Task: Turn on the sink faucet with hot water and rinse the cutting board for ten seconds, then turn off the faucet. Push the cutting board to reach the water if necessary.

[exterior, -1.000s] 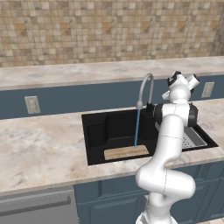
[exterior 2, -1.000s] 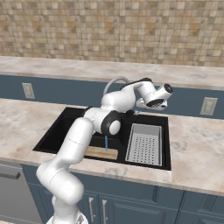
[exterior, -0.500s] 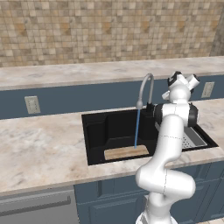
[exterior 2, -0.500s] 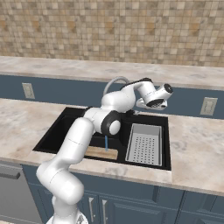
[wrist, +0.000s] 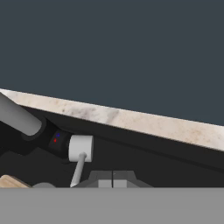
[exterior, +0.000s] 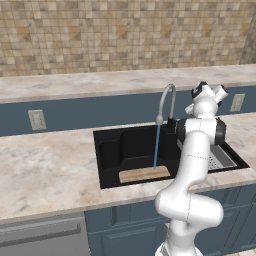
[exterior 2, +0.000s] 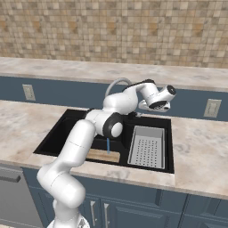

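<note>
The gripper [wrist: 113, 178] has its fingers pressed together on nothing, parked just short of the faucet's lever [wrist: 78, 168] with its white cap, which sits at about 10 o'clock from the fingertips in the hand view. Red and blue dots mark the dark base beside that cap.

Judging by the scene, the step in hand is the rinse itself: water [exterior: 156, 146] is running and the board [exterior: 144, 174] is under it. To do this well the arm should hang where it is, close to the lever, and not bump it until the ten seconds are up. Then a short, steady nudge with the closed fingertips against the lever should shut the flow; a glancing contact could slip off the thin rod, so the push wants to meet it squarely.

In the left base view the board lies flat on the sink [exterior: 112, 150] floor at the near edge, about 6 o'clock from the faucet [exterior: 166, 102]. It is a light tan rectangle with pale grain. The thin blue stream drops straight from the spout and lands on the board's right half, so no pushing looks needed. The grey tray [exterior 2: 147, 145] sits at 3 o'clock of the board in the right base view.
</note>
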{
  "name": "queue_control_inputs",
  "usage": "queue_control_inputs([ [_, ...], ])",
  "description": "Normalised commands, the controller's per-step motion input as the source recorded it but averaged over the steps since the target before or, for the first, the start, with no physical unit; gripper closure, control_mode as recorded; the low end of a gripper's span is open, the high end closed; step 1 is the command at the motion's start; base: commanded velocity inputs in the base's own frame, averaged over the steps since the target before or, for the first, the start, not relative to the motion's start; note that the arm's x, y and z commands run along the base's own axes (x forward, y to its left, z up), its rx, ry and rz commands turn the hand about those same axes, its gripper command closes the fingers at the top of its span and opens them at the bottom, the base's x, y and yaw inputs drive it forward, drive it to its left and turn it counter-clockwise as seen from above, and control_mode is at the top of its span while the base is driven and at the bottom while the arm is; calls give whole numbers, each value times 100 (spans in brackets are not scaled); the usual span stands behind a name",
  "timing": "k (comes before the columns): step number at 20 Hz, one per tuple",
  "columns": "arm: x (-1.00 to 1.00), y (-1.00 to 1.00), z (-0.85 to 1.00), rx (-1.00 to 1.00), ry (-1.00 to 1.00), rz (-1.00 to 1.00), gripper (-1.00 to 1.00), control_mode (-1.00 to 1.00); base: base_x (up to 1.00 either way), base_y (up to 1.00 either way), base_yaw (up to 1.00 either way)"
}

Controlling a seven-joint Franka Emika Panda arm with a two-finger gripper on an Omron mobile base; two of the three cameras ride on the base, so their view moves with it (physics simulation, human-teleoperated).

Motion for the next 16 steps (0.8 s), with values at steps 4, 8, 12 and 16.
queue_control_inputs([
  [4, 0, 0, 0, 0, 0, 0, 100, -100, 0, 0, 0],
  [8, 0, 0, 0, 0, 0, 0, 100, -100, 0, 0, 0],
  [12, 0, 0, 0, 0, 0, 0, 100, -100, 0, 0, 0],
  [16, 0, 0, 0, 0, 0, 0, 100, -100, 0, 0, 0],
])
